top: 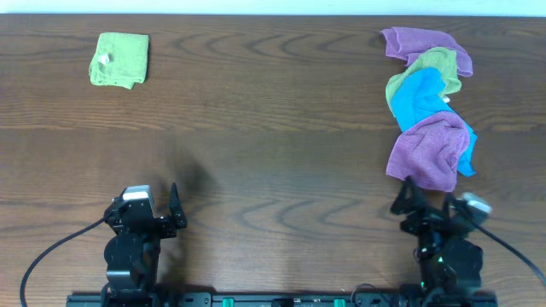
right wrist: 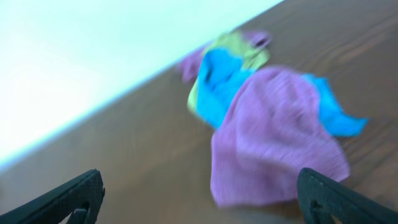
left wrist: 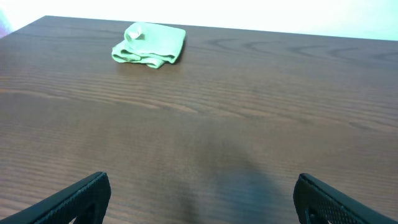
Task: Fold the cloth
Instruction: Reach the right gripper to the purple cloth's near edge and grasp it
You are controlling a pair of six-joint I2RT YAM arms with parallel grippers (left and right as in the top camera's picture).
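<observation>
The cloth (top: 429,152), pinkish-purple and crumpled, lies at the near end of a pile on the right of the table, draped partly over a bright blue cloth (top: 420,95). My right gripper (top: 426,203) stands open just in front of it, touching nothing. In the blurred right wrist view the cloth (right wrist: 273,143) fills the right half, its near edge just ahead of the open right gripper (right wrist: 202,196). On the near left of the table, my left gripper (top: 145,206) is open over bare wood. The left wrist view shows the left gripper (left wrist: 202,199) wide apart with nothing between its fingers.
The pile also holds a lime-green cloth (top: 426,68) and a second purple cloth (top: 422,44) at the far end. A folded green cloth (top: 120,60) lies at the far left, and the left wrist view shows this green cloth (left wrist: 149,45) too. Dark wooden table (top: 273,128).
</observation>
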